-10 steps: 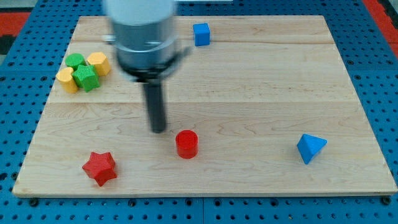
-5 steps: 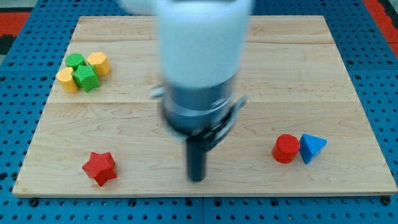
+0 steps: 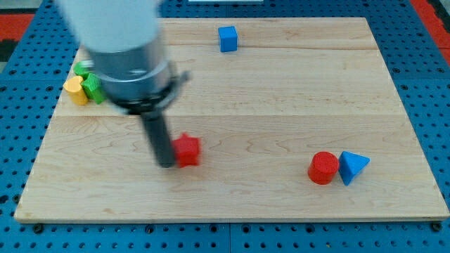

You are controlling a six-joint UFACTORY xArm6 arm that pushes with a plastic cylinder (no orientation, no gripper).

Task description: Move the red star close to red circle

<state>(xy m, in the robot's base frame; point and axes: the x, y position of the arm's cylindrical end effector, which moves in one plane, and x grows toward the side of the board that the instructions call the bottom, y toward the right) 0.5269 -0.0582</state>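
Blur is smearing the arm's pale housing (image 3: 112, 31) as it is reaching down from the upper left of the frame, its dark collar sitting over the straight rod. My tip (image 3: 166, 164) is resting on the bench (image 3: 281, 98) left of centre, touching the left side of the red star (image 3: 187, 150). No jaws are fitted here, only the rod, so nothing is being pinched. The red circle (image 3: 323, 169) is sitting well apart from the star in the lower right of the frame, touching the blue triangular block (image 3: 352, 167) on its right. A blue cube (image 3: 227, 38) is lying near the top edge. At the upper left, a yellow block (image 3: 74, 91) and green blocks (image 3: 91, 87) are peeking out from behind the arm.
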